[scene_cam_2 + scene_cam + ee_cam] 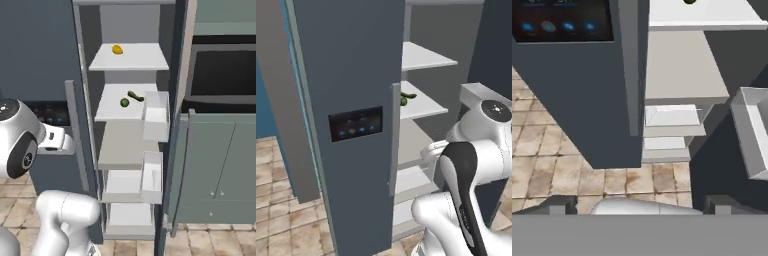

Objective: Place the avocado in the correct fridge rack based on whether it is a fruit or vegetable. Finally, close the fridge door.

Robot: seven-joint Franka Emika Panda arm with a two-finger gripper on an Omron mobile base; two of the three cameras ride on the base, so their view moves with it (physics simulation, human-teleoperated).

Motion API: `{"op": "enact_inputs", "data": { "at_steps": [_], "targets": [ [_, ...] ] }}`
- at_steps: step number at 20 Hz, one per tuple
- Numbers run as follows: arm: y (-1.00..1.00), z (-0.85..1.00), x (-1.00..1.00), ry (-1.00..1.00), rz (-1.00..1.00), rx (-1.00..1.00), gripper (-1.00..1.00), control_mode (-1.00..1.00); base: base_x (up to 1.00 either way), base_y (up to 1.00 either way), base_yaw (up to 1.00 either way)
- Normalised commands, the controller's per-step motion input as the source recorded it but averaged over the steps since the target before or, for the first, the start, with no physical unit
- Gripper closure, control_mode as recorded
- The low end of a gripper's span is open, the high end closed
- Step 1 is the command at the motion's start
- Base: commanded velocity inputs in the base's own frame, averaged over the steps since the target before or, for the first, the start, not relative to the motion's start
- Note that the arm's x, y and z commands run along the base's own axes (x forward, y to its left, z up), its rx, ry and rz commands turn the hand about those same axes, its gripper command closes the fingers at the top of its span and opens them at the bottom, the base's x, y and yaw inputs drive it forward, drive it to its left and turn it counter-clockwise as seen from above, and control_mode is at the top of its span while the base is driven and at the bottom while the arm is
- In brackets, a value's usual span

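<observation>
Right base view: avocado (pixel 124 102) on rack, gripper (pixel 639 204) spread and empty; push fridge door (pixel 172 150) near its outer edge.

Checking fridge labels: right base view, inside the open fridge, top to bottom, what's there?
Yellow fruit on the top shelf → avocado beside a dark green vegetable on the second shelf → bare grey shelf → pale drawer → lowest drawer.
</observation>
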Motion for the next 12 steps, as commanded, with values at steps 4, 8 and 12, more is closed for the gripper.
{"op": "enact_inputs", "data": {
  "at_steps": [4, 8, 12],
  "targets": [
    [0.0, 0.0, 0.0, 0.0, 0.0, 0.0, -1.0, 1.0, -1.0, 0.33, -0.06],
    [0.0, 0.0, 0.0, 0.0, 0.0, 0.0, -1.0, 1.0, -0.94, -0.07, -0.4],
    [0.0, 0.0, 0.0, 0.0, 0.0, 0.0, -1.0, 1.0, -0.61, 0.01, -0.71]
  ]
}}
